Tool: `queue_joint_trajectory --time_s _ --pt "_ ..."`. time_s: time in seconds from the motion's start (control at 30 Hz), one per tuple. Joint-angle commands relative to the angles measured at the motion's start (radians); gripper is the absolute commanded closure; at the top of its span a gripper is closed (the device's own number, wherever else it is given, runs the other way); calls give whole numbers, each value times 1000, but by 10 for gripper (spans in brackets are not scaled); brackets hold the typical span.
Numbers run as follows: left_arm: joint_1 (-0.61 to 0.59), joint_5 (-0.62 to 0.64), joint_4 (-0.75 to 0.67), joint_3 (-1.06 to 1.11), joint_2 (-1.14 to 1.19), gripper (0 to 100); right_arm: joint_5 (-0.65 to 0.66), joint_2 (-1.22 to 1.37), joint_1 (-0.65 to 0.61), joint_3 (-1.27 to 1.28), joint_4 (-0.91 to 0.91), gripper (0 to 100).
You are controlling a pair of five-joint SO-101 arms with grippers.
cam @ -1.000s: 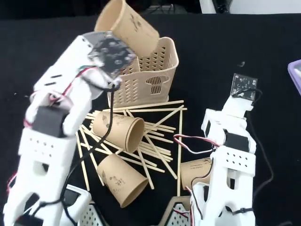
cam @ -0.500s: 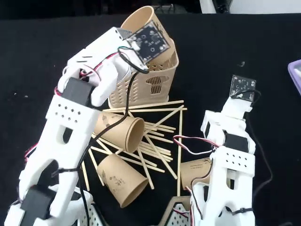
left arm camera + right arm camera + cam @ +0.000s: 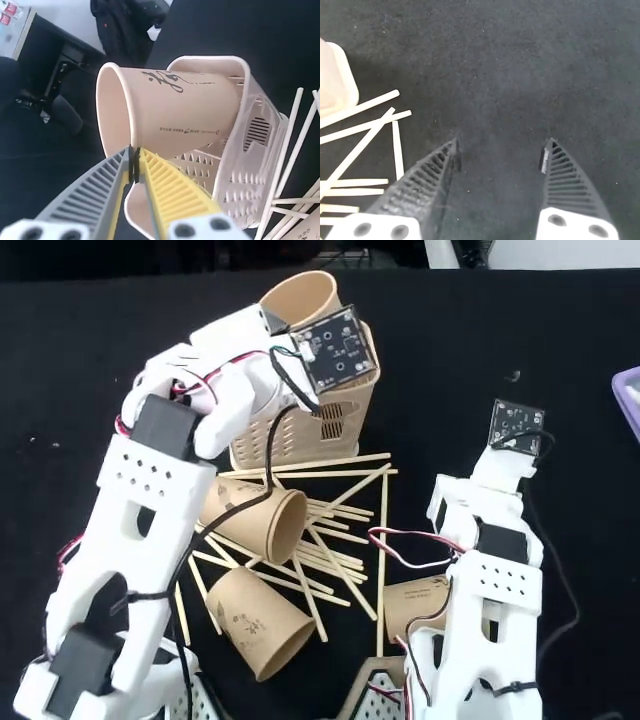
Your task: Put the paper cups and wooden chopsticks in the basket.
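Left gripper (image 3: 133, 152) pinches the rim of a paper cup (image 3: 170, 110) whose base dips into the basket (image 3: 260, 145). Right gripper (image 3: 500, 150) gapes open near the basket; chopsticks (image 3: 330, 530) and other cups (image 3: 255, 515) lie just beside the basket.

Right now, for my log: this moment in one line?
left gripper: shut on paper cup, tilted over basket | right gripper: open above table | chopsticks: on table
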Motion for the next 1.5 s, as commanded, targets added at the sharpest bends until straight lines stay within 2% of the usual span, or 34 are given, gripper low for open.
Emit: queue_joint_trajectory --time_s 0.0,0.1,0.37,0.53,0.73,0.8,0.9,1.0,1.13,1.27,1.37,1.47 --pt "18 37 0 -56 11 955 0 -31 15 -5 -17 744" --pt "18 75 0 -62 17 921 0 -31 15 -4 -17 744" --pt "18 189 5 -214 23 916 25 -31 14 8 -25 744" --pt "13 310 38 -257 9 921 21 -31 14 8 -25 744" --pt "-70 494 264 -280 -135 921 32 -31 17 -59 41 741" --pt "-111 528 370 -243 -195 921 103 -31 17 -131 129 741" --pt "-208 552 526 -104 -279 921 198 -31 17 -243 230 741" --pt "-288 563 569 133 -348 918 315 -31 32 -320 305 743" --pt "-421 565 523 475 -420 916 480 -31 98 -372 399 743" --pt "-518 595 305 760 -466 916 675 -24 118 -352 535 743" --pt "-530 706 138 906 -480 916 804 -25 147 -341 710 743" --pt "-504 773 74 963 -482 916 905 -30 155 -348 887 743"
